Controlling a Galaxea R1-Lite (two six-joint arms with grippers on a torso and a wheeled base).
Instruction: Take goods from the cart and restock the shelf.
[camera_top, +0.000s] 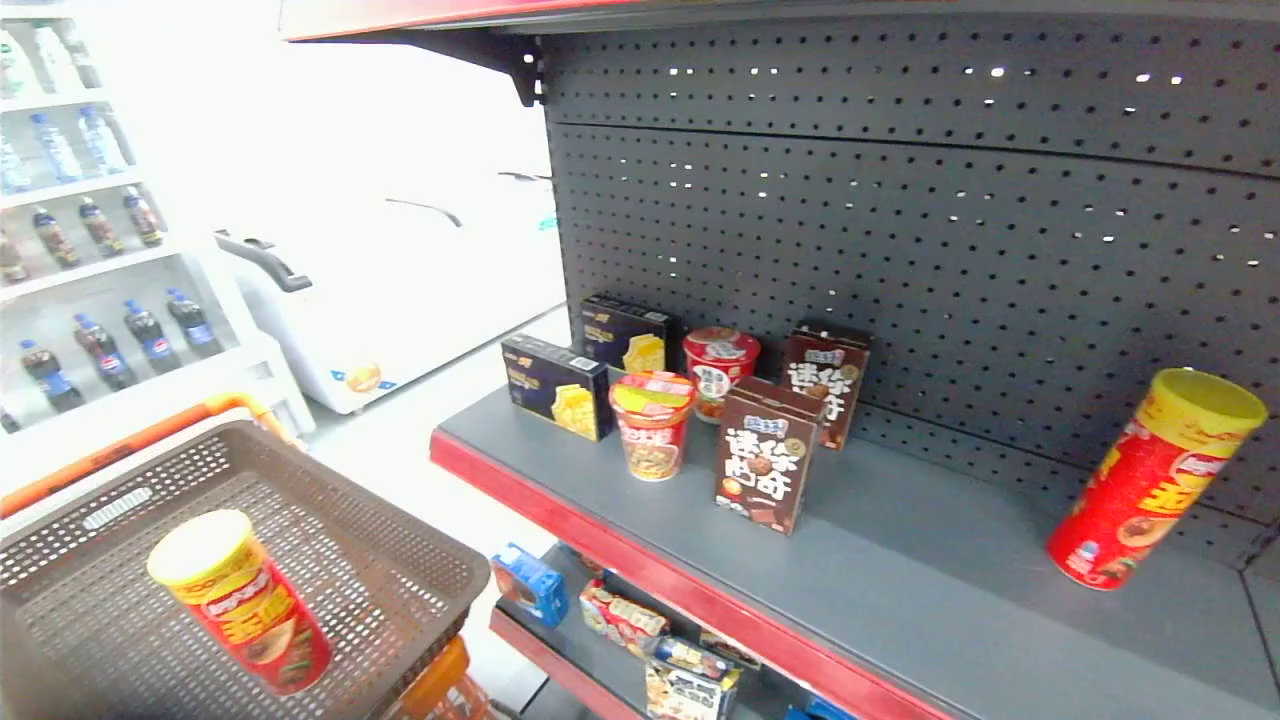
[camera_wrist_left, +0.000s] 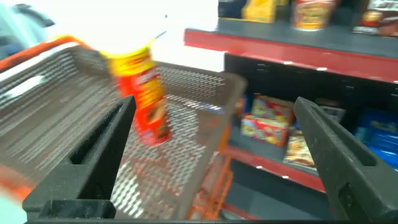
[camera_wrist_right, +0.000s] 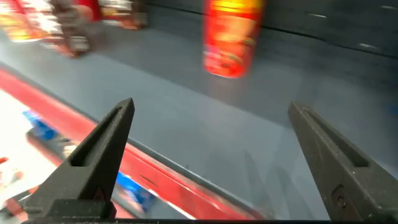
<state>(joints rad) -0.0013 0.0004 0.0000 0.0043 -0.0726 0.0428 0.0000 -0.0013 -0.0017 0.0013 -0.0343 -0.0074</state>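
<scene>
A red can with a yellow lid (camera_top: 243, 598) stands in the brown mesh cart basket (camera_top: 330, 520) at the lower left. The left wrist view shows this can (camera_wrist_left: 144, 96) beyond my open left gripper (camera_wrist_left: 214, 155), well apart from the fingers. A matching red can (camera_top: 1152, 480) stands upright on the grey shelf (camera_top: 900, 600) at the right. My open right gripper (camera_wrist_right: 211, 155) hovers over the shelf's front part, with that can (camera_wrist_right: 231, 34) farther back and nothing between its fingers.
Two dark boxes (camera_top: 560, 385), two noodle cups (camera_top: 652, 425) and two brown boxes (camera_top: 765, 460) stand on the shelf's left part. The shelf has a red front edge (camera_top: 640, 570); a lower shelf holds packets (camera_top: 620, 615). A drinks fridge (camera_top: 90, 230) stands behind the cart.
</scene>
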